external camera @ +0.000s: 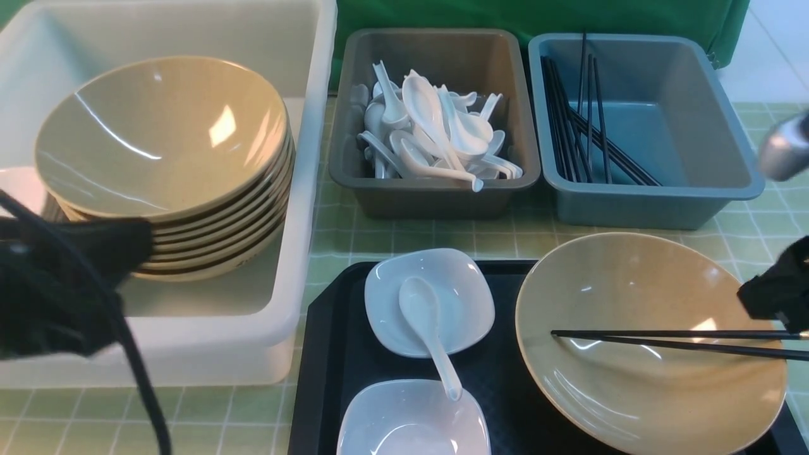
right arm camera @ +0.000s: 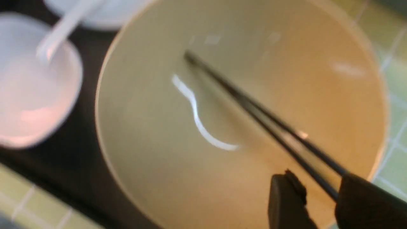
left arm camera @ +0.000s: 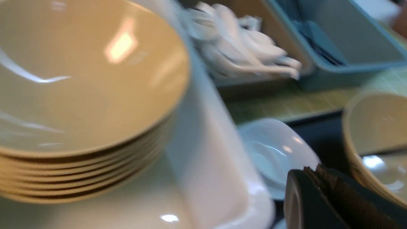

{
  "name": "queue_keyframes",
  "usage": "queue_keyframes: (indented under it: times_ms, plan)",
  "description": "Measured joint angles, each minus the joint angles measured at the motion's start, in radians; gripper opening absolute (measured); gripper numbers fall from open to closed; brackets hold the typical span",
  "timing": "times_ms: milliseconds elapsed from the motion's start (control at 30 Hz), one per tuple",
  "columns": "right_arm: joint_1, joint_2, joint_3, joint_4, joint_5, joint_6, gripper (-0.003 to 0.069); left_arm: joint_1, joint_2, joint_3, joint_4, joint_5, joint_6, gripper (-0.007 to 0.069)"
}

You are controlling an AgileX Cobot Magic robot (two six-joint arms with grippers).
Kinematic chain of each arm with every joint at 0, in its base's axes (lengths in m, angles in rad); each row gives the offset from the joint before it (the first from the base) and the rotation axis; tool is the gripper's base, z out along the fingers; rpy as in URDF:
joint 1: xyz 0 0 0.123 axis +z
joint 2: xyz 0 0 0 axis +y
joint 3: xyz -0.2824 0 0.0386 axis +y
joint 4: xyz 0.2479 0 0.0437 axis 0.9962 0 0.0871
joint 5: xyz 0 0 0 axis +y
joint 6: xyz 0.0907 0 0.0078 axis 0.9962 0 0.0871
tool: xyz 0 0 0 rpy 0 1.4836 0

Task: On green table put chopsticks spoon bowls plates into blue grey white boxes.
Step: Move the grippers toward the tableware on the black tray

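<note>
A pair of black chopsticks (external camera: pixel 663 340) lies across a tan bowl (external camera: pixel 632 278) on the black tray (external camera: pixel 328 354). My right gripper (external camera: pixel 774 297) hovers at the bowl's right rim. In the right wrist view its jaws (right arm camera: pixel 318 178) stand open astride the chopsticks (right arm camera: pixel 254 105), with a clear gap. A white spoon (external camera: pixel 426 322) rests in a small white dish (external camera: pixel 468 303), and another white dish (external camera: pixel 411 420) sits nearer. My left gripper (external camera: pixel 142 249) is shut and empty beside the stacked tan bowls (external camera: pixel 164 139) in the white box (external camera: pixel 303 189); its tips (left arm camera: pixel 313 170) press together.
The grey box (external camera: pixel 436 196) holds several white spoons. The blue box (external camera: pixel 657 202) holds several black chopsticks (external camera: pixel 581 126). Both stand behind the tray on the green checked table (external camera: pixel 354 234). A black cable (external camera: pixel 136 379) hangs from the left arm.
</note>
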Motion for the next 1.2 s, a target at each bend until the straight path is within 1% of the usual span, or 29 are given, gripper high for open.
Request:
queue_keyframes:
  times_ms: [67,167,233,367,400,467,567,700,733,800,867,967,1000,1133,1200]
  plan:
    - [0.023,0.085,-0.082,-0.005,0.059,-0.078,0.0243,-0.043,0.031,0.000,-0.071,0.029,0.057,-0.0001]
    - [0.076,0.169,-0.167,-0.023,0.098,-0.140,0.0274,-0.092,0.073,0.000,-0.155,0.084,0.124,-0.0001]
    - [0.116,0.223,-0.201,-0.061,0.118,-0.153,0.0312,-0.107,0.094,0.000,-0.184,0.105,0.155,-0.0001]
    - [0.205,0.349,-0.222,-0.212,0.134,-0.173,0.0430,-0.110,0.109,0.000,-0.207,0.105,0.184,-0.0001]
    - [0.208,0.355,-0.222,-0.223,0.136,-0.174,0.0436,-0.110,0.109,0.000,-0.207,0.105,0.184,-0.0001]
    - [0.223,0.432,-0.222,-0.256,0.143,-0.218,0.0489,-0.110,0.109,0.000,-0.209,0.092,0.190,-0.0001]
    - [0.226,0.521,-0.222,-0.265,0.142,-0.237,0.0507,-0.110,0.109,0.000,-0.211,0.082,0.191,-0.0001]
    - [0.226,0.603,-0.222,-0.269,0.133,-0.245,0.0502,-0.110,0.109,0.000,-0.212,0.079,0.191,-0.0001]
    - [0.226,0.621,-0.222,-0.269,0.132,-0.247,0.0487,-0.110,0.109,0.000,-0.212,0.079,0.191,-0.0001]
    - [0.226,0.648,-0.222,-0.269,0.136,-0.250,0.0430,-0.110,0.109,0.000,-0.212,0.079,0.191,-0.0001]
    - [0.226,0.661,-0.223,-0.269,0.147,-0.252,0.0347,-0.110,0.109,0.000,-0.212,0.079,0.191,-0.0001]
    - [0.226,0.662,-0.236,-0.269,0.163,-0.253,0.0132,-0.110,0.109,0.000,-0.212,0.075,0.191,-0.0001]
    - [0.226,0.660,-0.255,-0.269,0.169,-0.254,0.0075,-0.110,0.109,0.000,-0.212,0.068,0.191,-0.0001]
    - [0.214,0.659,-0.310,-0.245,0.170,-0.261,0.0058,-0.110,0.109,0.000,-0.212,0.052,0.192,-0.0001]
    - [0.158,0.658,-0.376,-0.160,0.170,-0.276,0.0057,-0.110,0.109,0.000,-0.212,0.042,0.193,-0.0001]
